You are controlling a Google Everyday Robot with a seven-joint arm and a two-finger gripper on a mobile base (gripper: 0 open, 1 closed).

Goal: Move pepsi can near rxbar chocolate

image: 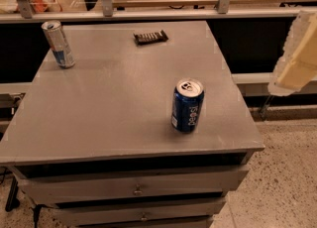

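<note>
The pepsi can (187, 105) is dark blue with a silver top and stands upright on the grey cabinet top (119, 98), toward its front right. The rxbar chocolate (150, 36) is a small flat dark bar lying near the back edge, about the middle. My gripper (298, 58) shows as a pale cream shape at the right edge of the view, beyond the cabinet's right side and apart from the can. It holds nothing that I can see.
A slimmer silver-and-blue can (58, 44) stands upright at the back left. The cabinet has drawers (136, 188) in front. A shelf with metal posts (163, 9) runs behind it. Speckled floor (287, 172) lies to the right.
</note>
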